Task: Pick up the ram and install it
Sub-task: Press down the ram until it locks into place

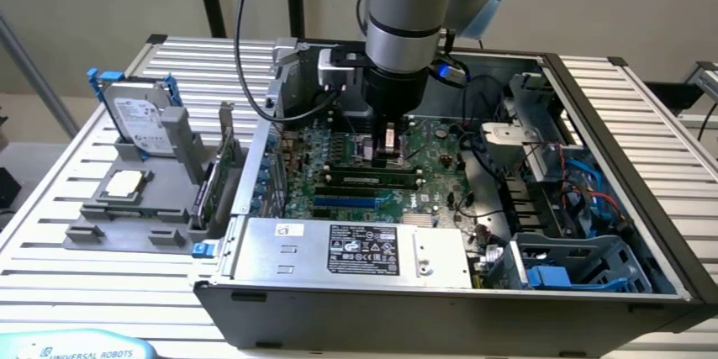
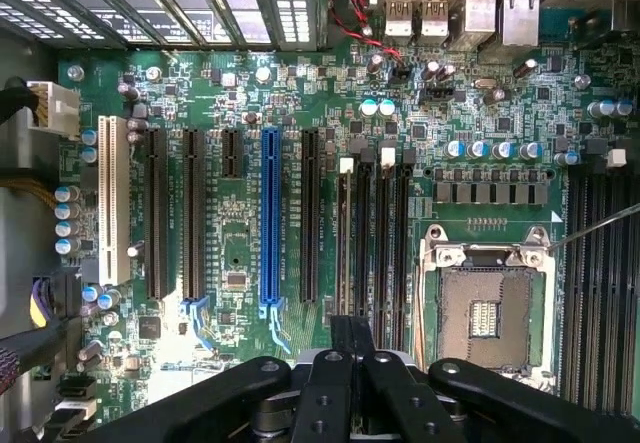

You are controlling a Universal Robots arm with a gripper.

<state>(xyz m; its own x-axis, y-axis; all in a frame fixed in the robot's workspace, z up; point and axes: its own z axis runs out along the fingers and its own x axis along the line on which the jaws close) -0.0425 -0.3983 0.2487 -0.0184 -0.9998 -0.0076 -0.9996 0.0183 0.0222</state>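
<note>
Hovering over the open PC case [image 1: 628,166] in the exterior view: the end effector [image 1: 388,157] sits low over the motherboard [image 1: 432,145], just above the memory slots, jaws closed. Nothing is pinched between them. One ram [image 1: 371,180] stick lies seated lengthwise in a slot just in front of the end effector, green edge with dark chips showing. Fixture [image 1: 129,208] on the bench [image 1: 67,292], at the exterior view's left, carries a hard drive [image 1: 140,119] and a square processor [image 1: 124,182]; an expansion card [image 1: 222,170] stands next to it.

Wrist view: end effector [image 2: 350,338] closed, fingertips together over the motherboard [image 2: 240,263] near the blue slot [image 2: 270,213]; no stick visible between them. Empty CPU socket [image 2: 485,308] beside it. One of the black memory slots [image 2: 372,223] between the blue slot and the socket holds a ram stick.

Judgement: ram appears inserted already; whether it's fully latched I can't confirm.
</note>
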